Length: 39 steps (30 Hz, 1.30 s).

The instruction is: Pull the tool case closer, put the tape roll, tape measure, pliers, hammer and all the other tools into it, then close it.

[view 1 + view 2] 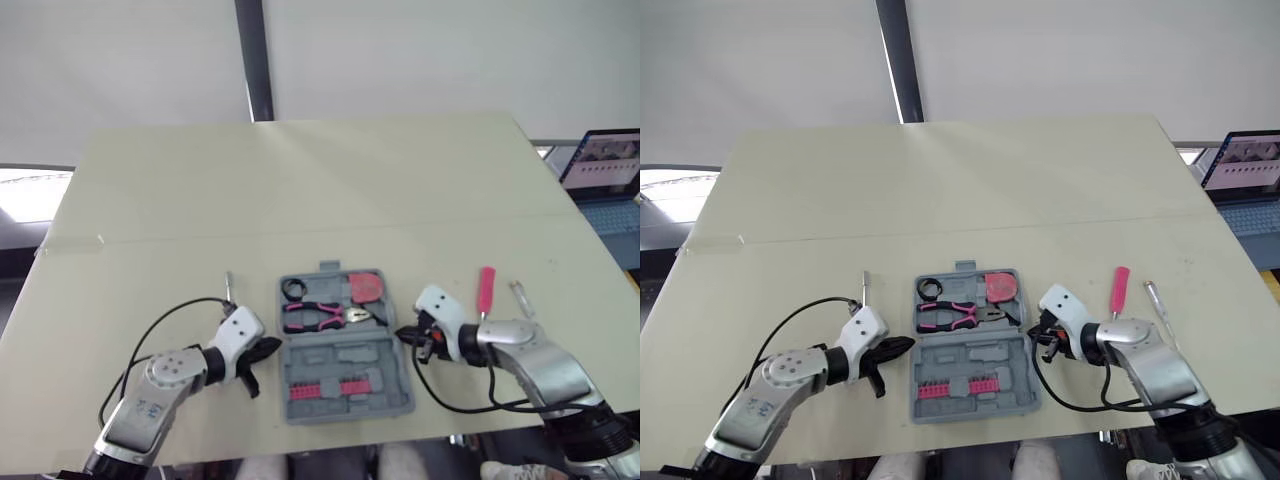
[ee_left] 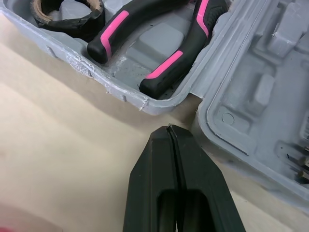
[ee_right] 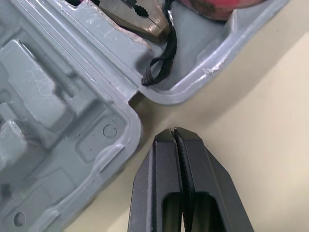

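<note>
**Grey case open; a gripper at each end of its hinge line**

Grey plastic tool case (image 1: 340,355) is seen lying open and flat on the pale table (image 1: 300,190), close to the near edge and between the two arms. In its far half a black tape roll (image 1: 294,289) is seated at the left; pliers (image 1: 318,317) with pink-and-black handles are laid across the middle; a pink tape measure (image 1: 366,286) is seated at the right. In the near half a row of red bits (image 1: 325,388) is held along the front; the other recesses are bare.

Left gripper (image 2: 169,130) is placed just beside the case's left side, at the notch between the halves; its jaws are pressed together on nothing. Right gripper (image 3: 174,131) is placed likewise at the right side; jaws together, nothing held.

On the table right of the case a pink-handled hammer (image 1: 486,288) is noted, with a clear-handled tool (image 1: 520,297) beyond it; a thin metal tool (image 1: 228,284) lies to the left.
</note>
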### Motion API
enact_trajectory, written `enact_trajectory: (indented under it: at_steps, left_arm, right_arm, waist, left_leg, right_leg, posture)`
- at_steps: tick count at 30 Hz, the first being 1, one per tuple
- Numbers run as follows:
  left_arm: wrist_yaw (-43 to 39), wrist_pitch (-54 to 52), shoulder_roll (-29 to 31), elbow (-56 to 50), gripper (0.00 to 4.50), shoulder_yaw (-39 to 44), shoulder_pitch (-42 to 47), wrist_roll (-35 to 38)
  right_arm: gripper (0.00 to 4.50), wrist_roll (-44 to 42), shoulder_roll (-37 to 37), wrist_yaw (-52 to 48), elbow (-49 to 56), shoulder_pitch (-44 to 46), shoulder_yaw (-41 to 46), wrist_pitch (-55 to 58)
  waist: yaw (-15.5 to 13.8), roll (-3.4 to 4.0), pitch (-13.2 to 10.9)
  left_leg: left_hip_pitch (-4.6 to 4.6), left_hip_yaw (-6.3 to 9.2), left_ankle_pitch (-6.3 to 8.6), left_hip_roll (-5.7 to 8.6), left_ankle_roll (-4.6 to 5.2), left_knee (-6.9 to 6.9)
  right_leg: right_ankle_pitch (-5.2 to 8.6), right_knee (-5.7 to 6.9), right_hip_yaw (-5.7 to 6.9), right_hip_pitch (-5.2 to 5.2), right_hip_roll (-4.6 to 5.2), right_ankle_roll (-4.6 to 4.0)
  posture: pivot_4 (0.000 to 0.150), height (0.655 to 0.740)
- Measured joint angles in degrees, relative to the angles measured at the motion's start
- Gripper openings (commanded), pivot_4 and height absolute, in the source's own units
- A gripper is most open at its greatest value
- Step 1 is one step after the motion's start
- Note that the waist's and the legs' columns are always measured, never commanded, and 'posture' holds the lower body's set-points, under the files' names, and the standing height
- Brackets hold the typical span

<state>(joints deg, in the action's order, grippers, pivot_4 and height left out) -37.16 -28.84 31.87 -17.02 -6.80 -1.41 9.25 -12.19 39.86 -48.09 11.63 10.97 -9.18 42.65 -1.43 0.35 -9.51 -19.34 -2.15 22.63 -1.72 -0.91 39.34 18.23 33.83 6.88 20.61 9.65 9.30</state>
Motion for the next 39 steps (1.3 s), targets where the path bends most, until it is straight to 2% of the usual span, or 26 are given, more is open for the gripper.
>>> enact_trajectory:
  at_steps: [4,9,12,15,19,24,28,39]
  left_arm:
    - [-1.60,-2.36,1.53,-5.06,0.00,5.45,-0.86,4.64]
    - [-4.69,-3.76,4.90,-16.18,0.00,17.55,-9.73,12.39]
    - [-6.95,-0.63,2.98,-20.98,0.87,24.71,-20.21,16.65]
    - [-9.32,1.93,1.93,-22.33,2.38,29.37,-29.34,18.24]
    - [-12.29,9.30,-0.88,-22.02,4.44,31.95,-37.36,17.94]
    - [-14.21,19.99,-6.05,-17.69,4.48,34.83,-44.44,16.19]
    - [-17.76,26.40,-7.22,-15.29,4.48,35.66,-50.83,16.10]
    - [-19.40,33.19,-7.55,-13.53,4.48,36.14,-53.43,16.13]
  right_arm:
    - [0.10,-3.14,3.14,-1.05,2.82,-2.91,4.87,2.07]
    - [0.10,-11.07,7.86,-4.98,10.53,-7.96,14.24,5.34]
    - [0.92,-14.55,11.00,-8.08,13.13,-13.71,18.79,5.77]
    - [2.44,-16.65,13.60,-11.50,14.19,-19.15,22.23,4.78]
    - [4.46,-17.54,14.20,-14.56,15.17,-23.76,24.20,0.45]
    - [4.49,-16.68,15.16,-17.99,12.87,-29.64,25.43,-5.76]
    - [4.49,-15.57,15.11,-19.04,11.29,-32.27,25.43,-9.40]
    - [4.49,-14.23,15.11,-19.30,6.93,-30.00,24.09,-13.98]
  waist:
    - [0.08,0.00,-0.02]
    - [0.27,0.03,-0.05]
    - [0.07,-0.05,-0.10]
    - [-0.09,-0.10,-0.13]
    - [-0.23,-0.13,-0.13]
    - [-0.03,-0.25,-0.21]
    - [0.05,-0.33,-0.24]
    - [0.07,-0.30,-0.25]
  left_leg:
    - [-0.10,0.01,0.00,-0.01,0.00,0.00]
    - [-0.07,0.00,0.00,-0.03,0.00,-0.10]
    - [-0.08,0.00,0.02,-0.03,0.00,-0.10]
    - [-0.01,-0.01,0.01,-0.02,0.00,-0.07]
    - [0.00,0.00,0.07,-0.03,0.03,-0.06]
    - [-0.03,-0.07,0.12,-0.02,0.08,-0.06]
    - [0.00,-0.08,0.13,-0.03,0.08,-0.04]
    - [0.02,-0.07,0.14,-0.05,0.10,-0.03]
  right_leg:
    - [0.00,-0.01,0.00,0.06,0.00,0.00]
    - [0.00,-0.08,0.00,0.06,0.00,0.00]
    - [0.00,-0.18,0.00,0.02,0.00,0.00]
    - [0.00,-0.18,-0.01,-0.06,0.00,0.00]
    - [0.00,-0.24,-0.02,-0.10,0.00,-0.02]
    - [0.00,-0.31,-0.03,-0.06,0.00,-0.02]
    - [0.02,-0.36,-0.05,-0.05,0.00,-0.06]
    - [0.05,-0.32,-0.06,-0.03,0.00,-0.11]
  posture:
    - [0.150,0.7373]
    - [0.150,0.7373]
    - [0.150,0.7373]
    - [0.150,0.7373]
    - [0.150,0.7373]
    - [0.150,0.7373]
    - [0.150,0.7373]
    - [0.150,0.7373]
